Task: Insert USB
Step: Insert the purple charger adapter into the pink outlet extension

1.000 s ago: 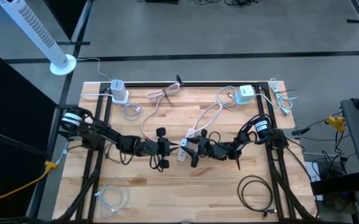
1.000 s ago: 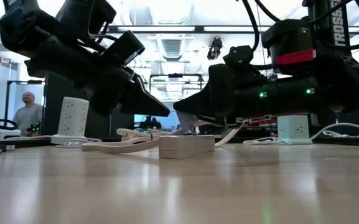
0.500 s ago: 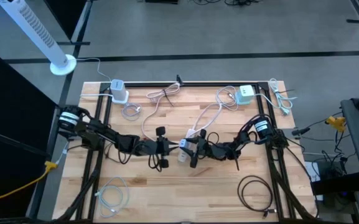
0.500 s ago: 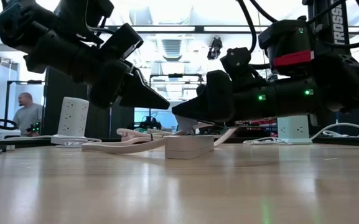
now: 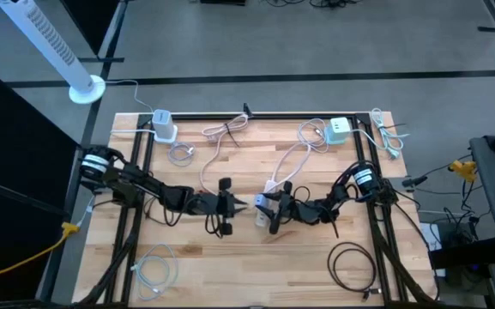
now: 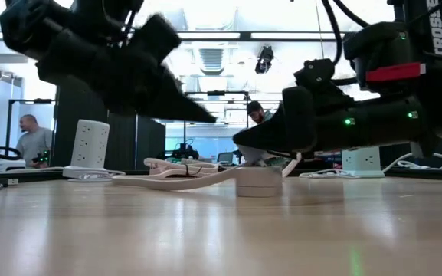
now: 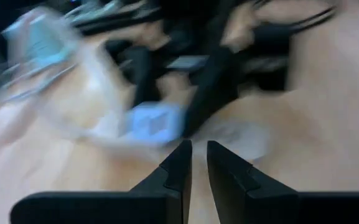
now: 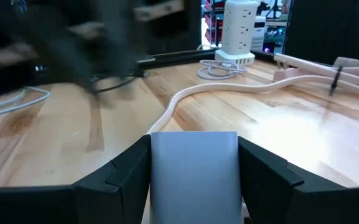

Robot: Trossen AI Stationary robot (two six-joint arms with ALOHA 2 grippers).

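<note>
Pale wooden slatted bench point(image 5: 196, 266): most cables and both charging blocks lie along the 12 o'clock edge, with coils near 6 o'clock and the two arms meeting at centre.

Right gripper point(image 5: 264, 211), just to the 3 o'clock side of centre: its fingers are clamped on either side of a small white rectangular power adapter point(image 8: 193, 167), which sits on a white power strip lying on the bench. The strip's cream cable point(image 8: 195, 101) trails off toward 12 o'clock.

Left gripper point(image 5: 245, 203), just to the 9 o'clock side of centre, tip aimed at the adapter. Fingers point(image 7: 178, 167) nearly pressed together, only a thin slit between them. No USB plug can be made out in the slit; the left wrist view is smeared, so whether anything is pinched cannot be told.

Risks, as judged:
- If a plug is held, so shallow a pinch may let it twist on contact and miss the port.
- The two grippers stand close; a small misalignment could knock fingers together or shove the adapter sideways.
- The trailing cable may tug the strip and turn the adapter's port off line.
- If the left gripper is empty, the approach achieves nothing.
</note>
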